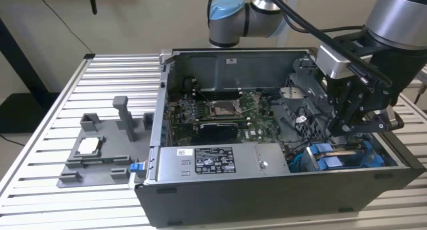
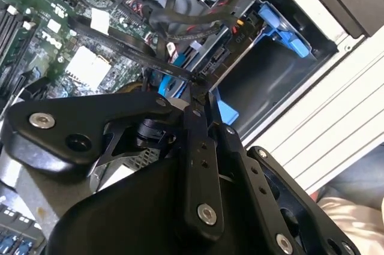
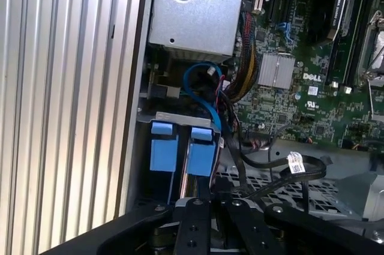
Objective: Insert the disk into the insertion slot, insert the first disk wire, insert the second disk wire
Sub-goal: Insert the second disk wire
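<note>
the disk (image 1: 331, 162) sits down in the slot (image 1: 373, 159), at the corner of the computer case (image 1: 267, 195) on the exterior view's right; we see mostly its blue frame. we think it is stiff, a bit heavy and easy to hurt, so the blue frame is the safe place to hold it. a thin black wire (image 2: 132, 47) runs to the end effector (image 2: 198, 87), just above the slot. its fingers look squeezed together on the wire. the wire looks soft and bendy, so we would hold it close to its plug. the grey power box (image 1: 213, 160) is beside the slot, and the case stands on the bench (image 1: 113, 75).
</note>
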